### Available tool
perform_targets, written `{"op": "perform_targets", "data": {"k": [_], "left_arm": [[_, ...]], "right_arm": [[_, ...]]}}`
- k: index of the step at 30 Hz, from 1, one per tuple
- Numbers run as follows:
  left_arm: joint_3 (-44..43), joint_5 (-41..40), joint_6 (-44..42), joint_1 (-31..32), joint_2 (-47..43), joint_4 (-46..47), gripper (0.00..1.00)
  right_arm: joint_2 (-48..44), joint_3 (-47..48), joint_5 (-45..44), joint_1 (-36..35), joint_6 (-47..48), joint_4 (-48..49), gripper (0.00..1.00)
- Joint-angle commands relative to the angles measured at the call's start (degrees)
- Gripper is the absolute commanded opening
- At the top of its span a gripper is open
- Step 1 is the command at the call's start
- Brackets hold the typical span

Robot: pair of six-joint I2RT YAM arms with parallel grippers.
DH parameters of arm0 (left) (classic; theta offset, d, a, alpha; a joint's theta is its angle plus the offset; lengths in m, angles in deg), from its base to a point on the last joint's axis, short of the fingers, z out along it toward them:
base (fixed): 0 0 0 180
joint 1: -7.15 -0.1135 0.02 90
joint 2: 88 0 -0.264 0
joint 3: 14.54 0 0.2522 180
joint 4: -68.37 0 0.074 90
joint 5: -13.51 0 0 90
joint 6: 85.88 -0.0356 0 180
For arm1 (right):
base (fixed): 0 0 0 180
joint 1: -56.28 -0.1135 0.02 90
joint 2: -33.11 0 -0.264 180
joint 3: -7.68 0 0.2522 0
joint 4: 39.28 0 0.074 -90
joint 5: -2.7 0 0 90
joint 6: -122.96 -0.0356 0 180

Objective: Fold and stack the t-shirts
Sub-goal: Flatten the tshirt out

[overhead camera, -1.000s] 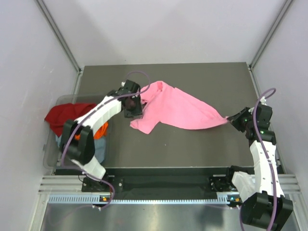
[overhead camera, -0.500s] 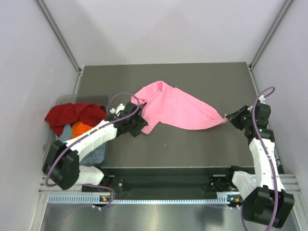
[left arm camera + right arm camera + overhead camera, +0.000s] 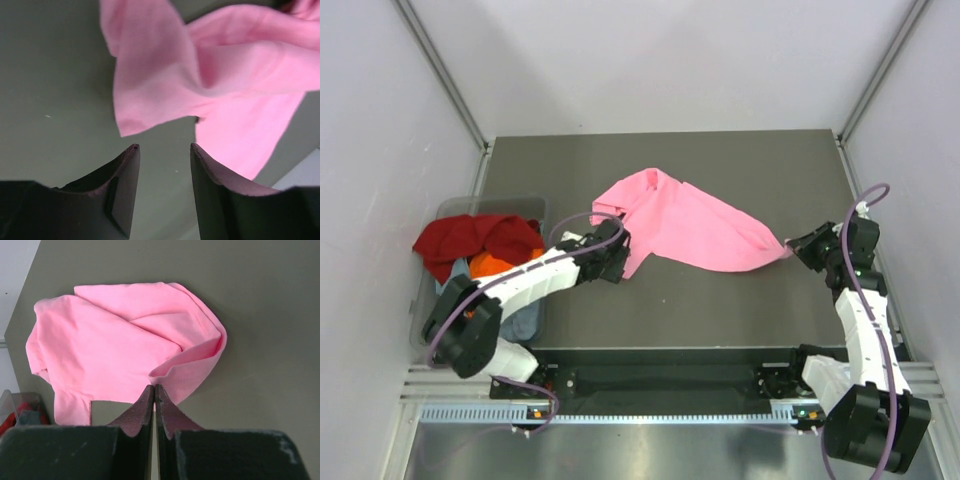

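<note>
Pink t-shirt (image 3: pixel 690 225) on dark table (image 3: pixel 720 310), pale walls (image 3: pixel 670 60)

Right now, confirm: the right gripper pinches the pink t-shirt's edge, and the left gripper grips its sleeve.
Not the left gripper: the left wrist view shows it open and empty, just short of the pink t-shirt. The right gripper does pinch its edge.

You have a dark grey table (image 3: pixel 720 300) with one pink t-shirt (image 3: pixel 690 225) lying crumpled across its middle, one corner stretched out toward the right edge. At the table's left edge you see a clear bin (image 3: pixel 455 207) heaped with more shirts (image 3: pixel 470 238).
</note>
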State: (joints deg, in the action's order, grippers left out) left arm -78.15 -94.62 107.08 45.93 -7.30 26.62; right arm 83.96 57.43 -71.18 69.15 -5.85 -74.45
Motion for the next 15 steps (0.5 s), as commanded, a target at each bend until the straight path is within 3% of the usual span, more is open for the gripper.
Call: {"op": "perform_targets", "data": {"k": [1, 15], "left_arm": [[2.5, 4.1, 9.2, 0.8, 3.9, 4.0, 0.49], [4.3, 5.9, 11.5, 1.1, 11.4, 9.7, 0.52]], "right_arm": [[0.2, 0.6, 0.6, -0.5, -0.4, 3.9, 0.00], [1.2, -0.9, 0.8, -0.6, 0.0, 5.0, 0.00]]}}
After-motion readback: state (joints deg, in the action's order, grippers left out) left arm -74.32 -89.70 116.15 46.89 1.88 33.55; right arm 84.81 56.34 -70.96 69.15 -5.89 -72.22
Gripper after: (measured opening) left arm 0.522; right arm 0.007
